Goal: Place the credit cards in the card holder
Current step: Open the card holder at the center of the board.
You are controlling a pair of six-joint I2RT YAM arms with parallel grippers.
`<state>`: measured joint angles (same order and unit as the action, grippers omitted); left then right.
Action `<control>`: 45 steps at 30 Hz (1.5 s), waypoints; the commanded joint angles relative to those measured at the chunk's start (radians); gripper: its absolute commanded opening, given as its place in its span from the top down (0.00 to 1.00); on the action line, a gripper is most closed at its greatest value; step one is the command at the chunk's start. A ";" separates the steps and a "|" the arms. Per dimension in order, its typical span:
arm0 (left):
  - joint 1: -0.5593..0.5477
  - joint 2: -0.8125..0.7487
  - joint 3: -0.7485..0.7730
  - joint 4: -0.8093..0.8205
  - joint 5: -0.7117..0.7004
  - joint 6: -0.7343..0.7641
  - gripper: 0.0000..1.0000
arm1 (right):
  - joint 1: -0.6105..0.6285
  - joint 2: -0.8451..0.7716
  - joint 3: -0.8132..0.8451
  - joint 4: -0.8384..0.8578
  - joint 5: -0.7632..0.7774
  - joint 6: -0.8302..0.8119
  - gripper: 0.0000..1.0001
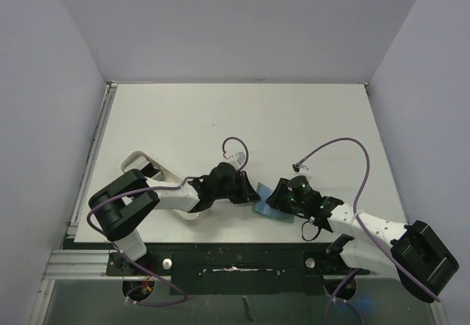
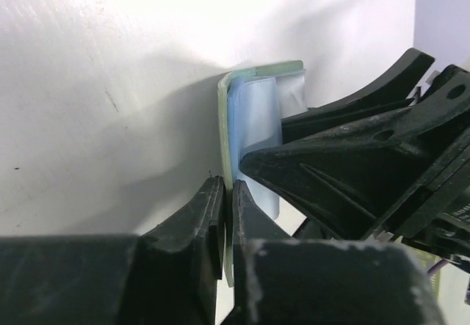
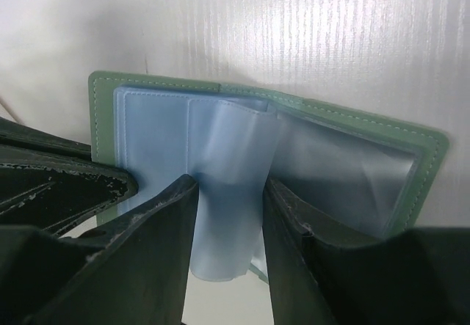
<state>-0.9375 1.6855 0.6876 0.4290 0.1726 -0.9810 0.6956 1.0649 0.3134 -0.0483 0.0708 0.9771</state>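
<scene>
Overhead, the card holder [image 1: 263, 206] barely shows. Wrist views reveal the left tool [image 2: 228, 193] pinching its green cover [image 2: 222, 119], and the right tool [image 3: 230, 184] spread astride a blue sleeve [image 3: 228, 229].

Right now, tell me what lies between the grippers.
The open card holder, shown in the top view; the left gripper pinches its green cover, the right gripper flanks a blue sleeve.

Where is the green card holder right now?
In the top view, the card holder sits open near the front edge of the table. It is between the left gripper, which pinches its green cover, and the right gripper, which straddles a blue sleeve.
</scene>
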 commanded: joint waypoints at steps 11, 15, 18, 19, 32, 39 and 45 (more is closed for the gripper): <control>-0.009 -0.145 0.115 -0.181 -0.070 0.074 1.00 | 0.007 -0.297 0.110 -0.459 0.210 0.091 0.55; -0.018 -0.132 0.163 -0.260 -0.096 0.095 1.00 | 0.010 -0.387 0.169 -0.436 0.178 0.062 0.55; -0.026 -0.125 0.213 -0.331 -0.133 0.127 1.00 | 0.011 -0.411 0.176 -0.340 0.127 0.045 0.55; -0.028 -0.124 0.226 -0.348 -0.142 0.132 1.00 | 0.011 -0.408 0.177 -0.305 0.107 0.040 0.55; -0.037 -0.102 0.340 -0.534 -0.195 0.167 1.00 | 0.018 -0.223 0.143 0.052 -0.070 0.044 0.54; -0.037 -0.123 0.351 -0.535 -0.161 0.151 1.00 | 0.030 -0.158 0.111 0.032 -0.017 0.013 0.43; -0.024 -0.153 0.323 -0.495 -0.119 0.108 1.00 | 0.031 -0.070 0.077 0.076 -0.038 0.003 0.40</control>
<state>-0.9665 1.5856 0.9844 -0.1360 0.0105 -0.8352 0.7208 0.9539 0.4107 -0.0593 0.0383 1.0012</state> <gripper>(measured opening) 0.030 0.590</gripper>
